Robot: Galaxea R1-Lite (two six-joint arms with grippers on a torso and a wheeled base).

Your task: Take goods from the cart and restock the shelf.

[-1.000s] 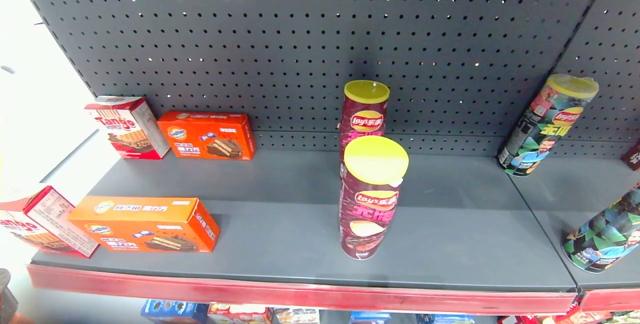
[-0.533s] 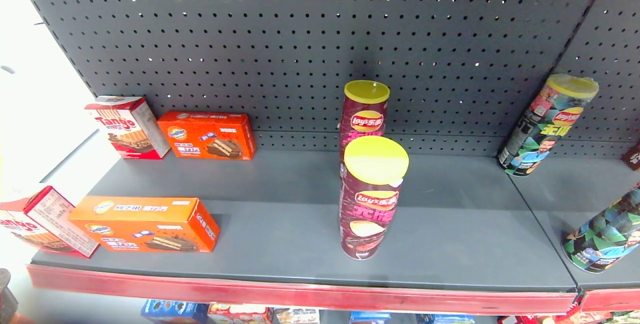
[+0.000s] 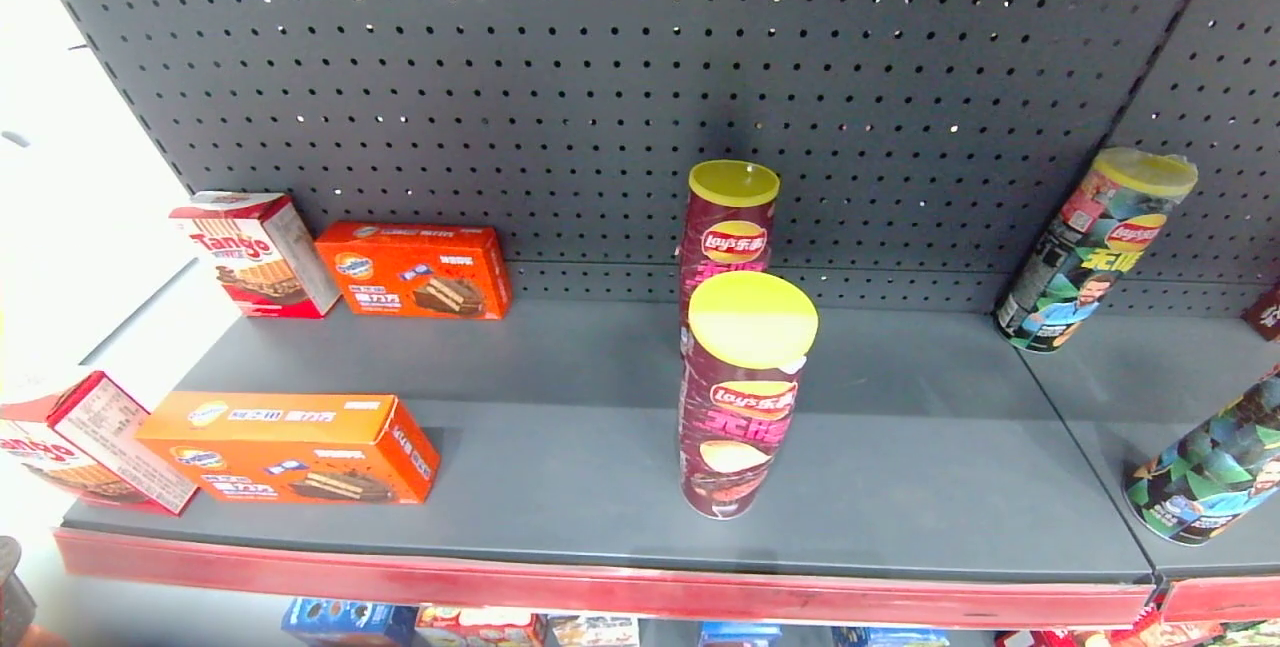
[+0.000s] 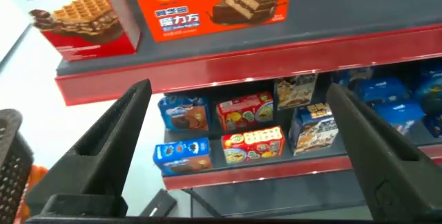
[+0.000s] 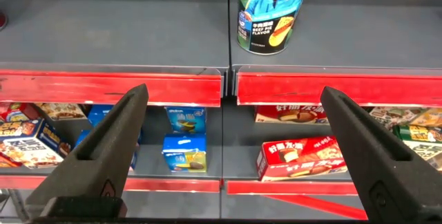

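Note:
On the grey shelf [image 3: 900, 447] two maroon chip cans stand upright, one in front [image 3: 745, 397] and one behind [image 3: 730, 222]. To the left are two orange biscuit boxes [image 3: 290, 447] [image 3: 415, 269] and two red wafer boxes [image 3: 255, 252] [image 3: 75, 447]. My left gripper [image 4: 238, 89] is open and holds nothing, below the shelf's front edge, under the orange box [image 4: 207, 3] and wafer box [image 4: 76, 10]. My right gripper [image 5: 235, 91] is open too and holds nothing, in front of the red shelf lip [image 5: 110, 86], below a green-black can [image 5: 271, 10].
Two green-black chip cans [image 3: 1095, 247] [image 3: 1210, 472] lean on the neighbouring shelf bay at the right. A perforated back panel [image 3: 600, 77] closes the rear. Lower shelves hold small snack boxes [image 4: 252, 131] [image 5: 304, 158]. A dark mesh object [image 4: 10, 162] sits beside the left gripper.

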